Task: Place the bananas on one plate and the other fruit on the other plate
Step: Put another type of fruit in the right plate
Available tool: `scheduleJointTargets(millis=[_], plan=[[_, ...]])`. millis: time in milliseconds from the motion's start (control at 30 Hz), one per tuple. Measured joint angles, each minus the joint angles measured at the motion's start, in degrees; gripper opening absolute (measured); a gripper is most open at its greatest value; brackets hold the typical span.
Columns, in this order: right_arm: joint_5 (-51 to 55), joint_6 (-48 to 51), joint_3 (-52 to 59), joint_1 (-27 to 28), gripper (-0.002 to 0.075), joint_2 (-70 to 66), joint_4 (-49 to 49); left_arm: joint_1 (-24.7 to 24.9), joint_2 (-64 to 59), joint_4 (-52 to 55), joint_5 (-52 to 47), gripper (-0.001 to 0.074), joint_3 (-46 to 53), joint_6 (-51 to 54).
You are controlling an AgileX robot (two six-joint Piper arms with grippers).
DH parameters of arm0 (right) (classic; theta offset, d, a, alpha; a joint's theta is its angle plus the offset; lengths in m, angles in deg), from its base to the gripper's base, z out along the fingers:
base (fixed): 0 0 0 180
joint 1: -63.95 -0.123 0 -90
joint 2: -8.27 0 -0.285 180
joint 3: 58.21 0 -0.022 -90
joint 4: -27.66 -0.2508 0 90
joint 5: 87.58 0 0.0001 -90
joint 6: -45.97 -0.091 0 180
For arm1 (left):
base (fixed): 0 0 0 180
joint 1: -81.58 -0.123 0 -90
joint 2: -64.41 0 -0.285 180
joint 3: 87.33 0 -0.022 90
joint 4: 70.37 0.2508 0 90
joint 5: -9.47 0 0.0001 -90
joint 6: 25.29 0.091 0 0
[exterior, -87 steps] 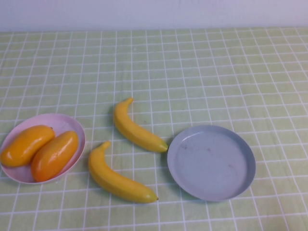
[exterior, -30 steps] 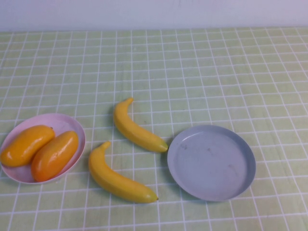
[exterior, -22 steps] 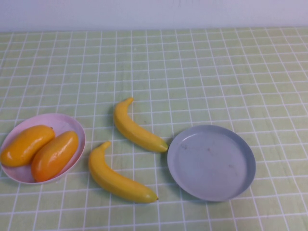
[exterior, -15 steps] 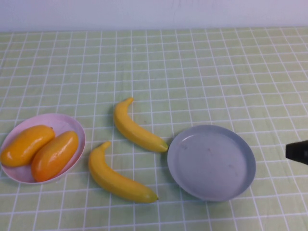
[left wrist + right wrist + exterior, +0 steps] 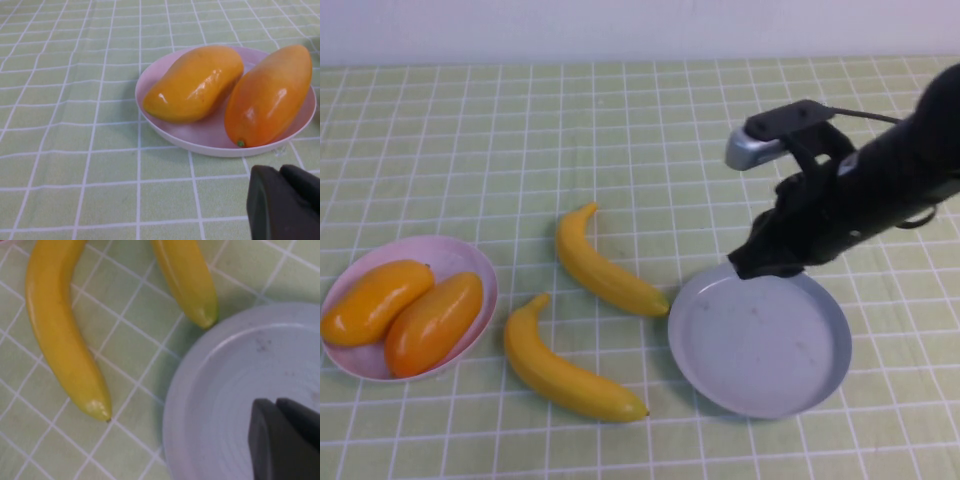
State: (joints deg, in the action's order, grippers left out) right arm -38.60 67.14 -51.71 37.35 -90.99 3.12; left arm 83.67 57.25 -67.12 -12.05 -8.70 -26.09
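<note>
Two yellow bananas lie on the cloth in the high view, one further back [image 5: 605,270] and one nearer the front [image 5: 565,372], both left of the empty grey-blue plate [image 5: 760,350]. Two orange mango-like fruits [image 5: 375,300] [image 5: 433,322] lie on the pink plate [image 5: 480,268] at the left. My right gripper [image 5: 752,264] hangs over the grey-blue plate's far rim, shut and empty. In the right wrist view it [image 5: 276,404] is above the plate [image 5: 225,385], with both bananas [image 5: 60,335] [image 5: 187,275] beside the plate. My left gripper [image 5: 280,171] is shut, just in front of the pink plate [image 5: 200,146] and its fruits [image 5: 197,82] [image 5: 270,95].
A green checked cloth [image 5: 650,140] covers the whole table. A white wall runs along the far edge. The right arm's dark body [image 5: 880,180] reaches in from the right, above the cloth behind the grey-blue plate.
My right arm has come in from the right edge and now reaches over the grey-blue plate's far rim. The bananas, the other fruits and both plates have not moved.
</note>
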Motion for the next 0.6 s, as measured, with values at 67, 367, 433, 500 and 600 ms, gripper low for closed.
scheduleJointTargets(millis=[67,367,433,500,600], plan=[[0.90,0.46,-5.14,-2.30,-0.0015,-3.85,1.34,0.00,0.00,0.00,0.00,0.0004,0.00,0.00],[6.43,8.08,-25.58,-9.40,0.0129,-20.50,4.53,0.00,0.00,0.00,0.00,0.0004,0.00,0.00],[8.19,8.57,-29.50,-10.16,0.0221,-23.88,5.08,0.00,0.00,0.00,0.00,0.0004,0.00,0.00],[9.05,8.67,-32.74,-10.60,0.0314,-26.63,5.69,0.00,0.00,0.00,0.00,0.0004,0.00,0.00],[9.19,9.01,-36.32,-11.23,0.0431,-29.66,7.28,0.00,0.00,0.00,0.00,0.0004,0.00,0.00]])
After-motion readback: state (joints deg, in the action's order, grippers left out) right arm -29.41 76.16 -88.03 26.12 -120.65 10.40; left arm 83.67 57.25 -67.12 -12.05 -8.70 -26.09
